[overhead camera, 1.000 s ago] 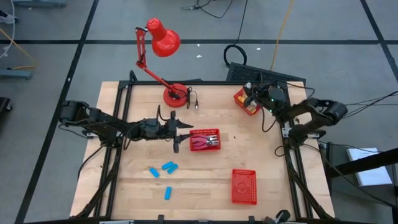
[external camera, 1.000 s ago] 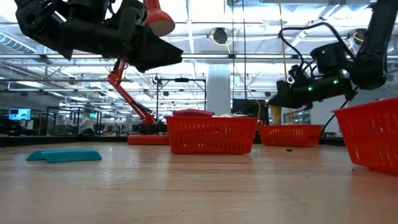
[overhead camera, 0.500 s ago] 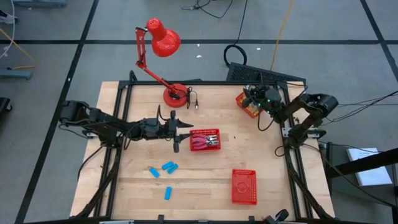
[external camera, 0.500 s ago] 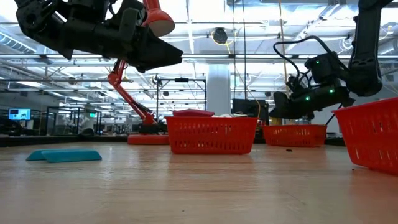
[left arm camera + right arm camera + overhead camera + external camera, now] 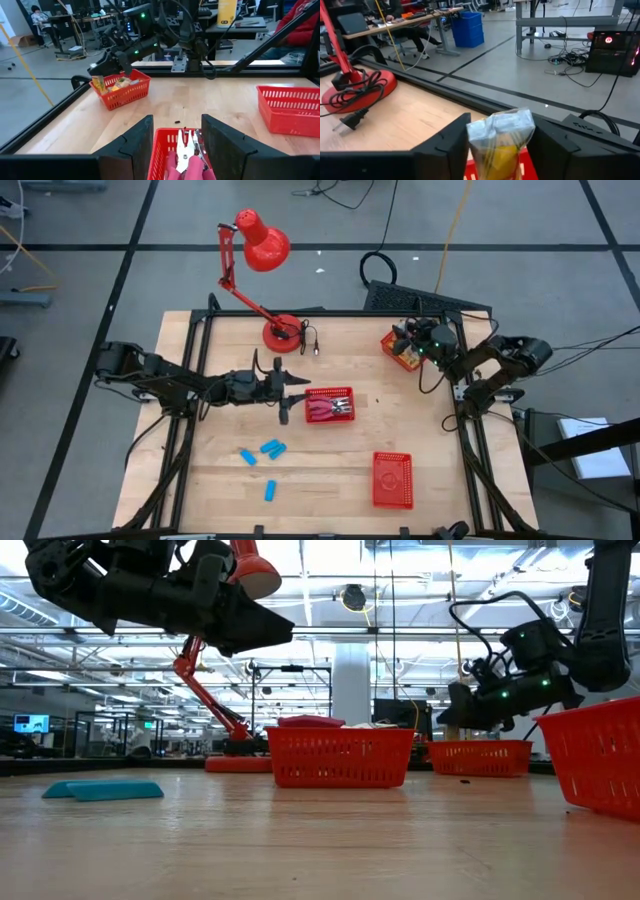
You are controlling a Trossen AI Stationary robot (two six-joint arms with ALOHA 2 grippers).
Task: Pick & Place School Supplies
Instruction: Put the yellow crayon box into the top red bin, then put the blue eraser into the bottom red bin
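My right gripper [image 5: 500, 150] hangs level over the far right red basket [image 5: 393, 356], part open around a yellow-and-white packet [image 5: 501, 137]; more packets lie in that basket [image 5: 122, 92]. My left gripper [image 5: 177, 145] stands open and still above the middle red basket [image 5: 345, 392], which holds red-handled metal tools [image 5: 187, 150]. Nothing is between its fingers. Four blue blocks [image 5: 272, 447] lie flat on the table near the left front. My right gripper has the packet's upper part [image 5: 490, 127] between its two fingers, and the packet fills the gap from one finger to the other. The fingers point level, out over the basket. The packet stands upright. Its lower end is cut off by the picture's edge.
A red desk lamp stands with its base [image 5: 282, 333] at the table's far edge, its cord and plug [image 5: 350, 122] beside it. Another red basket [image 5: 392, 479] sits near the front right. Bare wood lies between the baskets.
My right arm has shifted its pose over the far right basket, and its gripper has tipped and sunk slightly toward the basket.
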